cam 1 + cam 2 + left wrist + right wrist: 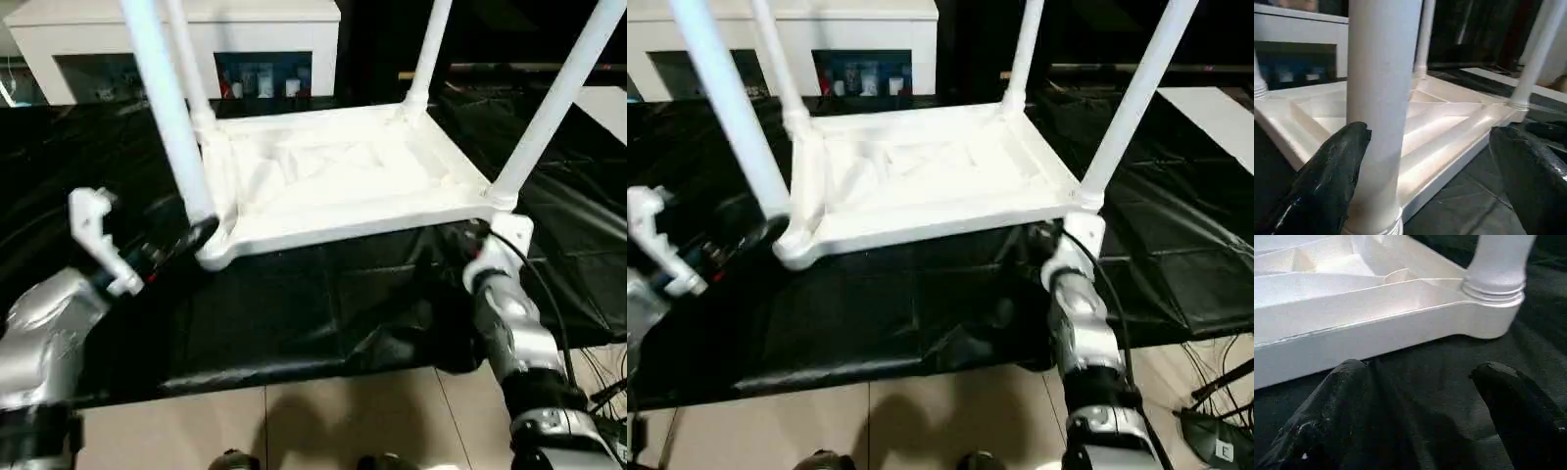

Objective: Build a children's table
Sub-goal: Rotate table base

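Note:
The children's table lies upside down on black cloth, its ribbed white underside (333, 186) facing up. Four white legs stand in the corner sockets: near-left leg (167, 108), far-left leg (191, 69), far-right leg (428, 59) and near-right leg (558, 108). My left gripper (196, 240) is open at the base of the near-left leg (1381, 98), which stands between its fingers, close against one finger (1327, 181). My right gripper (1420, 367) is open, low over the cloth just in front of the near-right corner socket (1496, 289), touching nothing.
A white cabinet (176, 29) with small items on its shelf stands behind the work surface. Black cloth (294, 313) covers the surface to its near edge, with tiled floor (343, 421) below. A flat white panel (1215, 113) lies at the right. Cables (598, 382) hang near my right forearm.

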Motion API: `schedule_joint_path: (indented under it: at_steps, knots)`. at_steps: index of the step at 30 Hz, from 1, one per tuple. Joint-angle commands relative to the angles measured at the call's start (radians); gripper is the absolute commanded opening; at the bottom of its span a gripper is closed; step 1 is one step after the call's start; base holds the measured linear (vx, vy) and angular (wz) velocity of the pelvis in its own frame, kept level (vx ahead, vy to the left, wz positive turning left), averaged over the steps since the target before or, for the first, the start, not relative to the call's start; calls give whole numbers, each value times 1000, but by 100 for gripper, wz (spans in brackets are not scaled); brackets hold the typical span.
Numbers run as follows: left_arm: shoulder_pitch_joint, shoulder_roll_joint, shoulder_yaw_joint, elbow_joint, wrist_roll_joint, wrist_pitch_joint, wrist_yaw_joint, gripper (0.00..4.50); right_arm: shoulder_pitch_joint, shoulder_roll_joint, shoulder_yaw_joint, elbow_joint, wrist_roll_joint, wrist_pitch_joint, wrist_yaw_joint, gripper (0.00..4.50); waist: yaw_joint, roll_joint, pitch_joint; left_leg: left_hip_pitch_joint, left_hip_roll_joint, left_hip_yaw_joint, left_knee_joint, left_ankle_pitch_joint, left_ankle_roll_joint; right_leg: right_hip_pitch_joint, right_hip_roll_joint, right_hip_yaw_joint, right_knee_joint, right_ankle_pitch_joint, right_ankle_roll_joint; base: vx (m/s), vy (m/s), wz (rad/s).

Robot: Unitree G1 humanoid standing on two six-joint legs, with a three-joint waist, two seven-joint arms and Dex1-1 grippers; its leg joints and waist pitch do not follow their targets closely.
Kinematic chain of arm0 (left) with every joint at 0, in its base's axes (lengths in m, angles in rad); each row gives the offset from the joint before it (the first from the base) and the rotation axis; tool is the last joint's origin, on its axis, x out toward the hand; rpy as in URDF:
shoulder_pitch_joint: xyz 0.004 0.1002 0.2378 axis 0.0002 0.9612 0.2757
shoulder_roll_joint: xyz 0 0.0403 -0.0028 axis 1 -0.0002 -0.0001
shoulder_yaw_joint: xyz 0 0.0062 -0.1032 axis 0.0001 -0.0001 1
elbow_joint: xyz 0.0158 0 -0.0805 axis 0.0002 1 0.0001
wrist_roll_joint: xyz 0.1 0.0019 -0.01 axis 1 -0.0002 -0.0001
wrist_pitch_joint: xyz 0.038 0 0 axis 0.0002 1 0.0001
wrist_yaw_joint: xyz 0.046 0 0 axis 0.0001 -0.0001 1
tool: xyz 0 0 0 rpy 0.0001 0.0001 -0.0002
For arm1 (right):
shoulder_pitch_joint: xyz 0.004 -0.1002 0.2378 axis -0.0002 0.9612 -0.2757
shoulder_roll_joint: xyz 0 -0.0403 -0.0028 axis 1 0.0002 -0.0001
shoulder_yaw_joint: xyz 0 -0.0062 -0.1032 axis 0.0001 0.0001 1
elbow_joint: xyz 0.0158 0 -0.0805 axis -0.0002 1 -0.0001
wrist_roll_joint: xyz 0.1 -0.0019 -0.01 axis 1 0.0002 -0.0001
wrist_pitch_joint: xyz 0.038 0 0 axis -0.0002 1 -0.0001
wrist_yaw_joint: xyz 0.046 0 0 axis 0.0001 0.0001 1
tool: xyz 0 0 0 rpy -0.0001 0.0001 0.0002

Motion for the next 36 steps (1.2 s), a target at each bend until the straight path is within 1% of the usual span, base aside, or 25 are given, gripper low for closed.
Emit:
schedule_joint_path:
  at_steps: [1,3,6,10,14,15,16,17,18,19,20,21,22,23,24,25,27,28,29,30,31,32,33,34,36]
  knots:
    - [-4,-7,-20,-3,5,30,11,443,-13,2,18,-14,-13,29,11,389,-3,8,-72,28,-1,-8,-82,-400,-34,33,-17,18,-83,-424,-106,0,0,0]
    - [4,-8,-14,-19,-12,43,1,443,-14,2,24,-13,-13,37,27,389,-2,7,-73,29,0,-7,-82,-393,-32,32,-17,18,-83,-408,-115,0,0,0]
    - [19,0,5,-25,-35,56,-15,443,-11,1,41,-25,-9,47,83,389,-1,8,-73,26,1,-7,-83,-389,-30,35,-18,19,-79,-387,-125,0,0,0]
    - [10,17,33,25,-39,54,-8,443,-3,-16,97,-51,1,65,225,389,-2,9,-74,23,3,-7,-84,-373,-20,40,-18,20,-76,-345,-143,0,0,0]
    - [-15,12,28,53,-32,48,-4,443,-11,-23,96,-40,5,69,236,389,1,8,-76,28,3,-5,-82,-346,-19,39,-19,23,-74,-322,-160,0,0,0]
    - [-35,5,21,65,-34,51,-9,443,-21,-27,91,-24,2,64,233,389,1,7,-76,27,4,-4,-83,-342,-20,40,-19,23,-73,-315,-163,0,0,0]
    - [-49,1,15,71,-37,54,-15,443,-27,-30,89,-15,0,63,233,389,3,8,-76,28,4,-4,-82,-333,-21,40,-19,23,-71,-303,-170,0,0,0]
    - [-73,-7,4,79,-44,62,-29,443,-40,-33,85,1,-1,62,237,389,2,4,-77,27,2,-3,-81,-327,-21,42,-18,23,-70,-297,-174,0,0,0]
    - [-79,-10,3,80,-47,64,-31,443,-43,-34,84,6,-2,61,238,389,4,6,-78,28,3,-3,-81,-322,-21,43,-20,23,-68,-292,-177,0,0,0]
    - [-100,-18,-1,87,-60,75,-40,443,-55,-39,82,24,-6,58,242,389,1,2,-76,23,3,-3,-82,-315,-20,46,-21,23,-68,-288,-178,0,0,0]
    - [-134,-28,-1,105,-81,96,-50,443,-72,-45,79,49,-8,55,251,389,3,2,-78,26,3,-1,-79,-311,-20,45,-22,24,-67,-284,-181,0,0,0]
    - [-154,-30,-1,131,-80,96,-50,443,-79,-49,79,59,-11,54,253,389,2,1,-78,25,1,0,-78,-308,-19,45,-21,24,-67,-284,-185,0,0,0]
    - [-161,-30,0,141,-78,95,-50,443,-80,-50,79,60,-11,55,255,389,5,3,-79,30,1,1,-76,-307,-17,42,-21,24,-69,-285,-188,0,0,0]
    - [-180,-31,1,170,-72,89,-50,443,-84,-53,80,63,-12,57,259,389,5,1,-78,24,0,1,-77,-294,-13,47,-22,24,-69,-280,-185,0,0,0]
    - [-191,-30,3,191,-71,88,-52,443,-85,-54,80,62,-11,59,263,389,6,2,-79,24,1,1,-77,-286,-12,48,-23,24,-68,-274,-185,0,0,0]
    - [-204,-27,0,219,-59,81,-52,443,-87,-56,82,65,-12,60,266,389,6,1,-83,21,1,-1,-77,-268,-10,54,-25,23,-64,-259,-186,0,0,0]
    - [-213,-23,-6,241,-45,67,-58,443,-89,-58,84,68,-13,59,268,389,5,0,-84,20,1,0,-75,-245,-4,53,-24,23,-63,-231,-192,0,0,0]
    - [-227,-21,-27,252,-39,63,-102,443,-104,-62,88,99,-13,49,276,389,3,4,-86,18,0,-1,-74,-232,-3,56,-23,22,-62,-210,-200,0,0,0]
    - [-225,-22,-39,229,-46,74,-122,443,-111,-64,92,117,-17,41,283,389,4,8,-90,21,1,-1,-73,-225,-3,58,-24,21,-56,-191,-213,0,0,0]
    - [-223,-22,-42,223,-49,78,-127,443,-113,-64,92,122,-17,40,284,389,4,8,-90,22,3,0,-72,-223,-2,57,-24,21,-56,-176,-220,0,0,0]
    - [-211,-18,-62,172,-69,108,-166,443,-127,-66,95,153,-22,29,289,389,4,7,-91,22,3,1,-71,-217,2,58,-25,21,-52,-149,-238,0,0,0]
    - [-193,-8,-89,110,-91,144,-211,443,-143,-69,97,185,-27,16,293,389,6,11,-94,25,6,2,-68,-213,7,57,-27,22,-48,-131,-254,0,0,0]
    - [-178,5,-113,62,-107,180,-246,443,-155,-71,97,208,-31,5,297,389,5,10,-93,23,6,2,-68,-209,11,57,-26,21,-48,-123,-261,0,0,0]
    - [-169,13,-128,33,-117,201,-267,443,-163,-72,97,222,-33,-1,299,389,8,9,-93,23,7,5,-67,-203,18,57,-26,21,-44,-108,-279,0,0,0]
    - [-146,36,-170,-41,-139,251,-306,443,-181,-73,96,247,-35,-8,303,389,9,9,-90,24,7,6,-68,-211,20,57,-25,21,-47,-121,-277,0,0,0]
